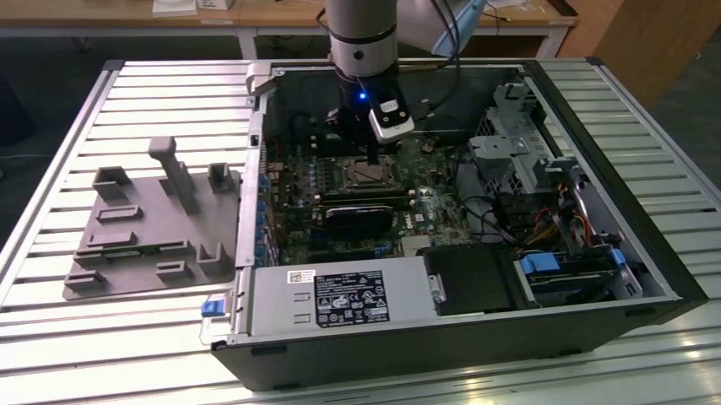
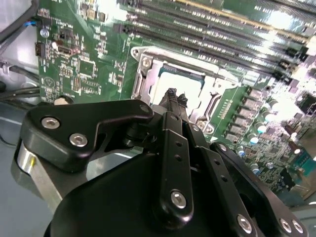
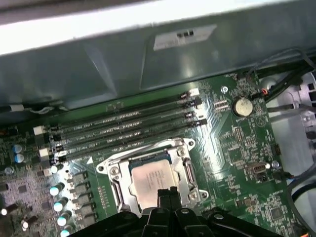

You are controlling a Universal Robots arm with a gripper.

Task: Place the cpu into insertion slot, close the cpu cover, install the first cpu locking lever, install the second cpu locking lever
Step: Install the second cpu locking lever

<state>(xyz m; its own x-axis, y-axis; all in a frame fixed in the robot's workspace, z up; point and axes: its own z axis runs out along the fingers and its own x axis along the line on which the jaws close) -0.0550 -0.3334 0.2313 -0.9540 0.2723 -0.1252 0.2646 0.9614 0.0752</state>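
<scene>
Gripper (image 3: 167, 193) hung with fingertips pinched together, holding nothing, just above the near edge of the cpu (image 3: 153, 177), which sat in the insertion slot (image 3: 183, 148) with the cpu cover (image 3: 118, 185) apparently down; probably a lever step, needing a steady, low push.

Little print here can be made out.

- Power supply unit (image 1: 338, 297), near edge of the open computer case (image 1: 631, 278) in the exterior view: large black label with rows of white certification marks and fine text, plus a small white sticker with a barcode-like block at its upper corner. None of it readable.
- Inner wall of the case in the first wrist view: pale rectangular sticker (image 3: 183, 36) with a few dark marks, not legible.
- CPU (image 3: 157, 177) lid in the first wrist view: faint engraved lines, too blurred to read.
- Motherboard (image 2: 84, 59) in the second wrist view: tiny white silkscreen markings, unreadable.
</scene>
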